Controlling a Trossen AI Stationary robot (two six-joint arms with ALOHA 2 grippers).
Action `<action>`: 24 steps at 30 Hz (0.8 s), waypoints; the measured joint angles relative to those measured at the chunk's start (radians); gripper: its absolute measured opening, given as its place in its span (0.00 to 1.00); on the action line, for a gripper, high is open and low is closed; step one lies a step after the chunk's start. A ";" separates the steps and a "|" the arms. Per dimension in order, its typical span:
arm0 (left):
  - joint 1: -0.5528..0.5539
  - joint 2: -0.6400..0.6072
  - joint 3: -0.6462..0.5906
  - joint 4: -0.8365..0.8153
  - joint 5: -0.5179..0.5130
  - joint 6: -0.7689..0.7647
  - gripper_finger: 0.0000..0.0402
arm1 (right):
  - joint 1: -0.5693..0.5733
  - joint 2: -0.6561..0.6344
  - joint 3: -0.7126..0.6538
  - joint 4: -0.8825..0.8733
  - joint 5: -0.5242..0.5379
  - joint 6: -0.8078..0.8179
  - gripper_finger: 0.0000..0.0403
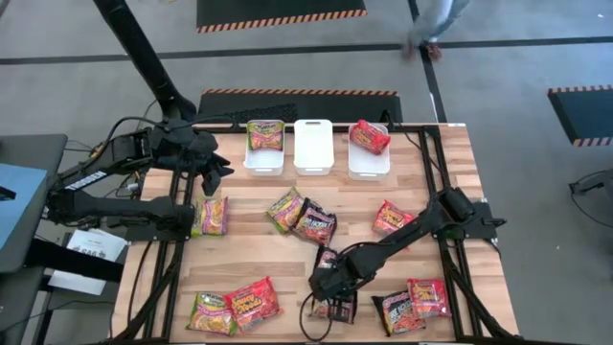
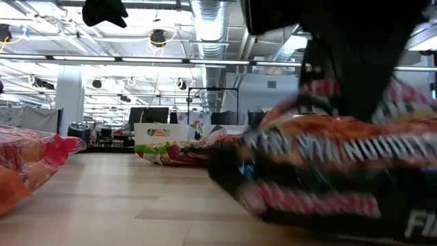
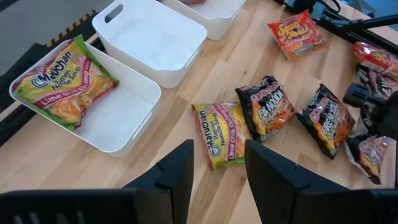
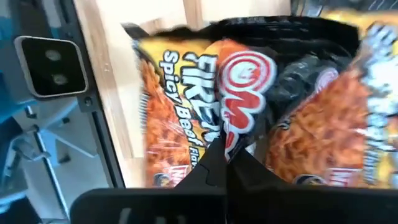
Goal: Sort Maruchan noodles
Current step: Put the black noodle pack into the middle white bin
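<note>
We see our right gripper [image 4: 225, 163] pinched shut on a dark crinkly plastic noodle packet [image 4: 249, 99] reading "Spicy Beef", at the wooden table's [image 1: 259, 254] near edge. Our left gripper [image 3: 217, 171], fingers partly apart and empty, hovers near a white rectangular plastic bin [image 3: 124, 118] holding a green-yellow "Maruchan" packet [image 3: 62, 84] marked "Lime Chili Shrimp".

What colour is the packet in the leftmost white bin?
Green and yellow packet, lying in the leftmost bin; the left wrist view shows it best.

table [image 1: 259, 259]: wood | on it: noodle packets [image 1: 209, 216], three white bins [image 1: 313, 147]
</note>
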 joint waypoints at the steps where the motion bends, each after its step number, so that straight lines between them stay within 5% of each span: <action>1: 0.000 0.000 0.000 0.000 0.000 0.000 0.32 | -0.004 -0.004 0.019 -0.026 0.010 -0.017 0.01; 13: 0.000 0.000 0.000 -0.003 0.000 0.007 0.32 | -0.127 -0.024 0.266 -0.392 0.166 -0.267 0.01; 24: 0.000 0.000 0.000 -0.044 0.001 0.002 0.32 | -0.352 -0.024 0.459 -0.547 0.250 -0.480 0.01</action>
